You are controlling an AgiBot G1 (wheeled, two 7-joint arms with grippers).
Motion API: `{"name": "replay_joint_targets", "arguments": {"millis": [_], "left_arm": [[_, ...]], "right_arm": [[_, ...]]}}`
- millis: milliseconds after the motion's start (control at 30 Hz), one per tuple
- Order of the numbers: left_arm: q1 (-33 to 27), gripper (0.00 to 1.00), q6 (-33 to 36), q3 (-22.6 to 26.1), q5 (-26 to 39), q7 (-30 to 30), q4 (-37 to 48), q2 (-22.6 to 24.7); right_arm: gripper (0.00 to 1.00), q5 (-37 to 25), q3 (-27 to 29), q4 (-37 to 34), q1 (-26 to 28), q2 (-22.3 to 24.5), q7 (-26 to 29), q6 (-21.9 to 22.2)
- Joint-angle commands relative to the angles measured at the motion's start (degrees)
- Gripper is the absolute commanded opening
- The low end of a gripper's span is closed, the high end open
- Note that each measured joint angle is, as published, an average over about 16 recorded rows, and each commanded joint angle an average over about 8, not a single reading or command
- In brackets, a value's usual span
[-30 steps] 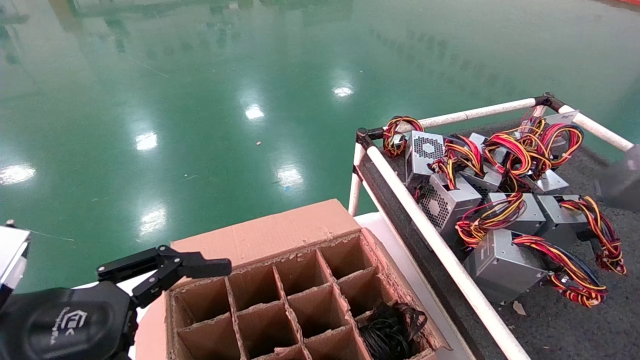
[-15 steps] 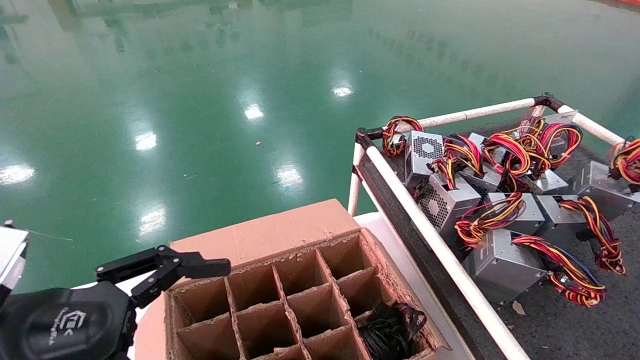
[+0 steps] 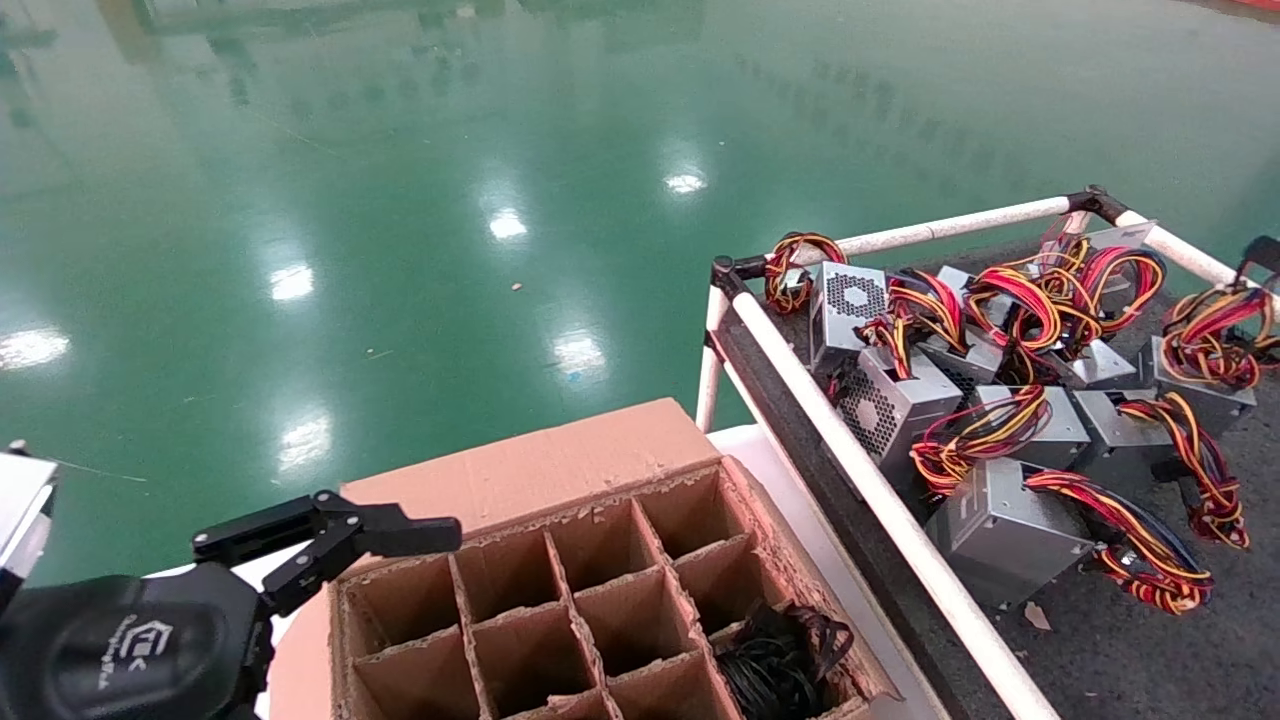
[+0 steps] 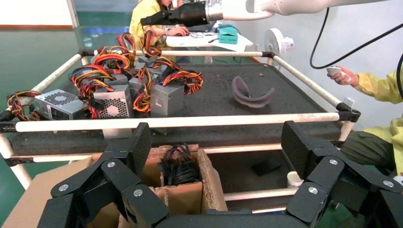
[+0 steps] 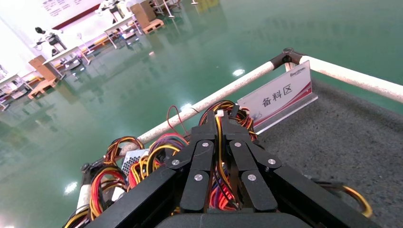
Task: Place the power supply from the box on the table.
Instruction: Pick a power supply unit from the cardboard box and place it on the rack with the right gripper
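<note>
A: At the far right of the table (image 3: pixel 1130 640), the power supply (image 3: pixel 1205 385) is seen down on the felt, just beside the others, its wire bundle (image 5: pixel 219 130) pinched between the closed fingers of the right gripper (image 5: pixel 219 124). Wires are judged to be used as a handle, since the metal case is likely too wide for the jaws

B: Is it released yet?

A: Not judged so. In the right wrist view, yellow and black wires are clamped between the fingers. Whether the case carries its full weight on the table cannot be told

B: Right gripper in the head view?

A: Mostly cut off at the frame edge; only a dark tip is caught there. It is seen far off in the left wrist view, above the pile

B: Left gripper (image 4: pixel 216 142)?

A: Parked beside the far-left corner of the box (image 3: pixel 520 470), fingers spread wide, nothing held. Judged to be kept clear of the working arm

B: Box contents?

A: Visible cells look bare except one by the table side, where a tangle of black cable (image 3: pixel 780 660) is stuffed. Near cells are cut off below, so remaining units cannot be ruled out

B: Anything else unclear?

A: A label card (image 5: pixel 280 97) stands by the rail near the right gripper. A dark curved object (image 4: pixel 252 92) lies apart on the felt; what it is cannot be told
</note>
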Motion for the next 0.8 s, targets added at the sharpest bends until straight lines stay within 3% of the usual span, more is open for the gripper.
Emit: {"name": "replay_joint_targets", "arguments": {"millis": [33, 667, 733, 800], "left_arm": [[0.0, 1.00, 0.0, 0.0, 0.0, 0.0, 0.0, 0.0], [0.0, 1.00, 0.0, 0.0, 0.0, 0.0, 0.0, 0.0], [0.0, 1.00, 0.0, 0.0, 0.0, 0.0, 0.0, 0.0], [0.0, 1.00, 0.0, 0.0, 0.0, 0.0, 0.0, 0.0]], "right_arm": [[0.00, -0.1, -0.1, -0.4, 0.3, -0.8, -0.4, 0.9], [0.01, -0.6, -0.4, -2.2, 2.6, -4.2, -0.8, 3.8], [0.15, -0.9, -0.6, -2.4, 2.4, -4.4, -0.8, 3.9], [0.40, -1.3, -0.9, -2.6, 2.3, -4.5, -0.9, 3.9]]}}
